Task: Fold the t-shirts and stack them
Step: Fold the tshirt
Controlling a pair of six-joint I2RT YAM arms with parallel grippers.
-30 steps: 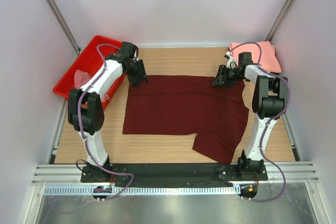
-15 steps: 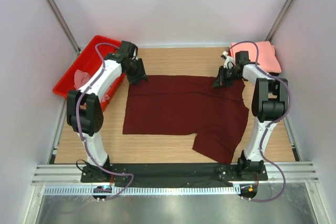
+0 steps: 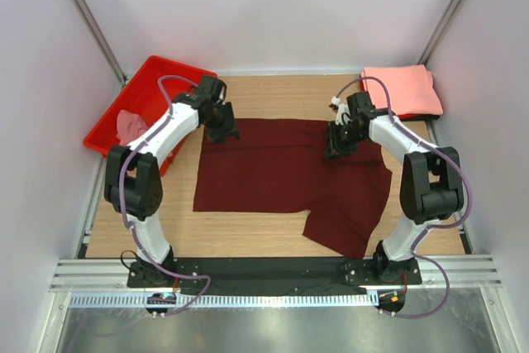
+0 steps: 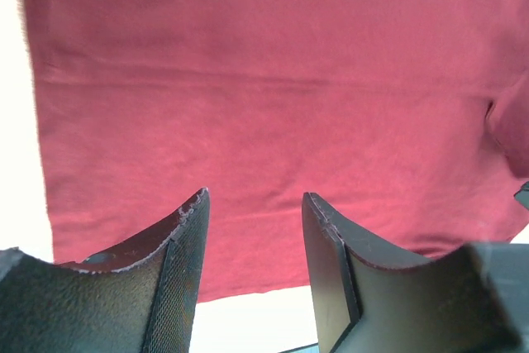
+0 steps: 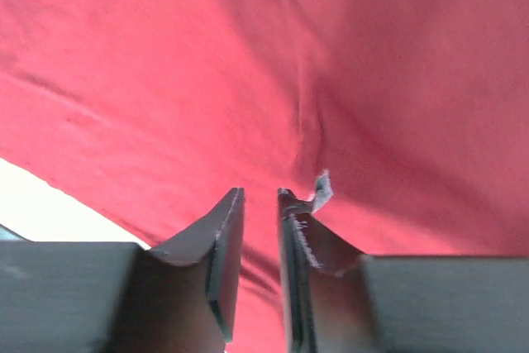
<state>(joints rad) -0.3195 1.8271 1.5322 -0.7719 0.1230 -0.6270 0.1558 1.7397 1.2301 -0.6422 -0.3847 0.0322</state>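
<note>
Maroon t-shirt point(image 3: 281, 175): is spread flat on the wooden table point(image 3: 281, 97) between the two arms, with one sleeve turned toward the near right.
Left gripper point(image 4: 254, 196): is held over the shirt's far-left corner, jaws spread apart, nothing gripped.
Right gripper point(image 5: 260, 193): is held low over the shirt's far-right part, jaws parted by a narrow slit, no cloth seen between them.
Salmon-pink t-shirt point(image 3: 405, 93): is laid folded at the far-right corner.
Red tray point(image 3: 157, 64): is set at the far left, with crumpled pink cloth point(image 3: 128, 124) inside.

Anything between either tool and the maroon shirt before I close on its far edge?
Nothing visible. The left tool hangs open over the far-left corner of the maroon shirt, the right tool over its far-right part. Both wrist views show only cloth and table ahead of them.
</note>
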